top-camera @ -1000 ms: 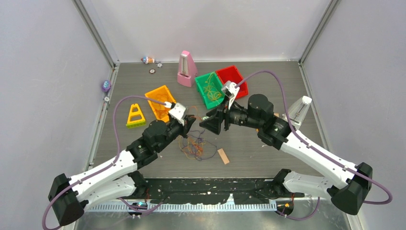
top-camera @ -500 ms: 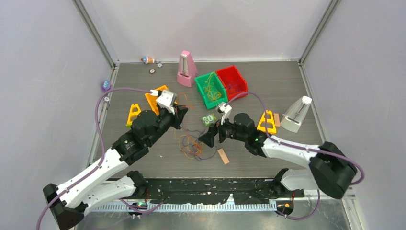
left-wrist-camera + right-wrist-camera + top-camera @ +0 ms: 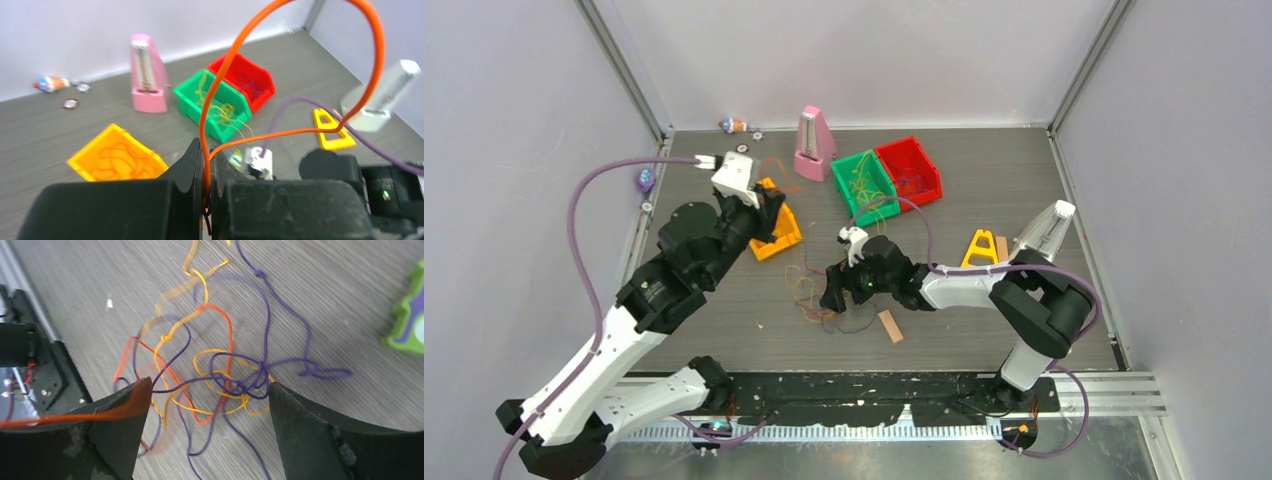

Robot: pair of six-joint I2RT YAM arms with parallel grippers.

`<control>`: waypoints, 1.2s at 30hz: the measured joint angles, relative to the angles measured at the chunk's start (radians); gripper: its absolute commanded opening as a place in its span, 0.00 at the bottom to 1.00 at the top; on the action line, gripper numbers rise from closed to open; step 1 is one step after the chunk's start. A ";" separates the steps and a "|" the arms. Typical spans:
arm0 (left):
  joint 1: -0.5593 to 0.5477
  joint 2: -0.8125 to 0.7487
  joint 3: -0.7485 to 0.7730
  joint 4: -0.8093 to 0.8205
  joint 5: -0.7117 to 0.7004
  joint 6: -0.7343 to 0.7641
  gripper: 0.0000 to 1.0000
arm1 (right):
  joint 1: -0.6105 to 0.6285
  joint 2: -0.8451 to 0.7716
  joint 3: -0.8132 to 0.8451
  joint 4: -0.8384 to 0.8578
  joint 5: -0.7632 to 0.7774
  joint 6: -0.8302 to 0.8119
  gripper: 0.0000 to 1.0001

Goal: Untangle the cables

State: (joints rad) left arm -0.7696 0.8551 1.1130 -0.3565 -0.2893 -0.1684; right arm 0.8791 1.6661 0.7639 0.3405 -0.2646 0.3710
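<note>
Left gripper (image 3: 206,172) clamps one orange cable (image 3: 201,125), raised above the table (image 3: 1004,180). Right gripper (image 3: 207,390), jaws spread, hovers over the tangle (image 3: 225,380) of orange, yellow and purple cables on the table, near three bins (image 3: 837,172).

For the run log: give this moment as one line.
left gripper: shut on orange cable | right gripper: open, jaws astride cable tangle

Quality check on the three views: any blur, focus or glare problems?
Top external: sharp, evenly lit, no glare on the table. Left wrist: left hand and its pinched orange cable loom soft in the foreground; green bin behind slightly blurred. Right wrist: cable tangle motion-smeared toward the upper left, crisper at centre.
</note>
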 measured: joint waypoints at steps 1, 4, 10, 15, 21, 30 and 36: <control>0.009 0.002 0.031 -0.018 -0.019 0.011 0.00 | 0.000 0.005 -0.002 -0.017 0.014 0.003 0.88; 0.039 0.002 0.106 -0.057 -0.092 0.035 0.00 | 0.000 0.003 -0.017 -0.058 0.066 0.007 0.79; 0.135 0.018 0.185 -0.113 -0.227 0.051 0.00 | -0.010 -0.088 -0.092 -0.126 0.175 0.020 0.51; 0.225 0.066 0.207 -0.136 -0.266 0.049 0.00 | -0.031 -0.222 -0.157 -0.199 0.245 0.025 0.46; 0.308 0.162 0.224 -0.143 -0.269 0.027 0.00 | -0.043 -0.347 -0.160 -0.278 0.352 0.022 0.35; 0.333 0.167 0.220 -0.150 -0.207 -0.045 0.00 | -0.054 -0.453 -0.162 -0.337 0.407 -0.033 0.10; 0.332 0.098 0.061 -0.069 -0.036 -0.117 0.00 | -0.055 -0.468 -0.137 -0.389 0.354 -0.071 0.05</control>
State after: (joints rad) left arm -0.4374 0.9531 1.1744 -0.4252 -0.3252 -0.2852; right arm 0.8242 1.1976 0.6266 -0.0486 0.0895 0.3004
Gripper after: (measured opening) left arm 0.023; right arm 0.068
